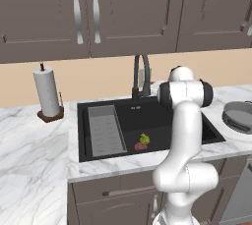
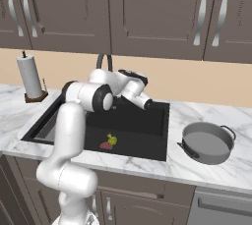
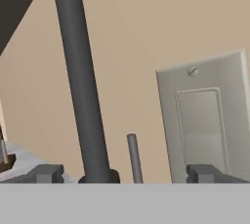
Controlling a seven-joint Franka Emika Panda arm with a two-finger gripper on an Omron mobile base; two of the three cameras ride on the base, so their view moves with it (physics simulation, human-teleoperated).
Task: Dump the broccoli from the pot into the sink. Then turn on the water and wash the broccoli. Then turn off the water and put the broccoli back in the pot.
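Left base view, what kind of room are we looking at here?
Most likely a home kitchen: a black sink with an arched faucet set in a marble counter, brown cabinets above, and a paper towel roll beside it.

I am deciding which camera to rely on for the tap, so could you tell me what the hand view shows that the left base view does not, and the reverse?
Hand view alone: the open gripper, a thin faucet lever between its tips, and a wall switch plate. Left base view alone: the broccoli by the red food item in the sink, the ribbed tray, the pot, and a paper towel roll. Both: the faucet and the tan wall.
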